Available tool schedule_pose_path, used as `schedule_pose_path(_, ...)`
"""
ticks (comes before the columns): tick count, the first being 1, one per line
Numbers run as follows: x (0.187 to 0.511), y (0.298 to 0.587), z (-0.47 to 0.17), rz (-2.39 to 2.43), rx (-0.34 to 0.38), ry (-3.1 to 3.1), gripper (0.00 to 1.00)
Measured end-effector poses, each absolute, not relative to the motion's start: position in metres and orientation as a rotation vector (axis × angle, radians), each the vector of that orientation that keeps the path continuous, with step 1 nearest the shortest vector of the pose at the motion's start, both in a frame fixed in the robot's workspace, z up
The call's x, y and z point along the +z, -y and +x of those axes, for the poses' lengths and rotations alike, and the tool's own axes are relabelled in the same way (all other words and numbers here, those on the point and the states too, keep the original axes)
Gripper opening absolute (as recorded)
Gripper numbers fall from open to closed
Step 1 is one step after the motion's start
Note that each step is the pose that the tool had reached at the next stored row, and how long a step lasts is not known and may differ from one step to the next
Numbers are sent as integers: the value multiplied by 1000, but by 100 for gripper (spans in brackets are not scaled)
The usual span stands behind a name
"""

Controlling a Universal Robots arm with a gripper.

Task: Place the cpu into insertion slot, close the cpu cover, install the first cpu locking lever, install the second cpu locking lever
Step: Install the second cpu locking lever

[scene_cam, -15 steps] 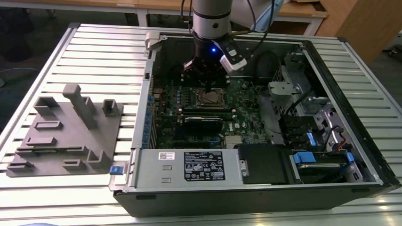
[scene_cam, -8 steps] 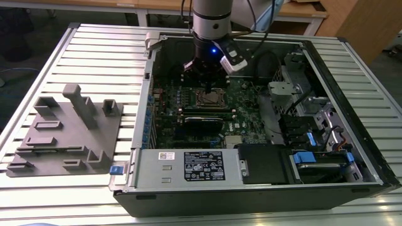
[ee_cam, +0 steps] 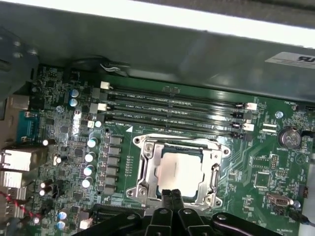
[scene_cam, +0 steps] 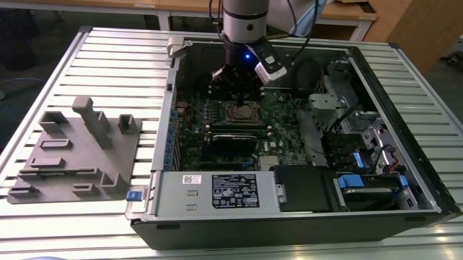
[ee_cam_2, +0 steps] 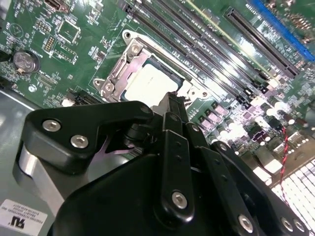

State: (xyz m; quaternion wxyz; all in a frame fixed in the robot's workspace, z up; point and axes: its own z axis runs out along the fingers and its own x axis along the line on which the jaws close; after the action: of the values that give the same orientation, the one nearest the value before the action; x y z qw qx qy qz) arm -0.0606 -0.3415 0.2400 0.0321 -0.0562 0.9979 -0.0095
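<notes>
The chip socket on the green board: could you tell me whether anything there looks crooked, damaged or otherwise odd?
Nothing stands out. In the first wrist view the chip lies flat and square in the socket, framed evenly by the silvery cover. The end effector sits right at the socket's edge, fingers together, with no bent or loose parts visible.

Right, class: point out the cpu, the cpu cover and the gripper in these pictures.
cpu (ee_cam: 179,172): first wrist view, middle of its pale metal face.
cpu cover (ee_cam: 149,164): first wrist view, one side bar of the frame.
gripper (ee_cam: 172,195): first wrist view, between its fingertips.

Silver arm (scene_cam: 244,19), black screw-studded gripper (ee_cam: 171,196)
</notes>
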Motion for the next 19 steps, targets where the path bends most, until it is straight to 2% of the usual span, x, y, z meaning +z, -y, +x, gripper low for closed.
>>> schedule_pose_path(19,242,355,-61,-172,-29,-3073,11)
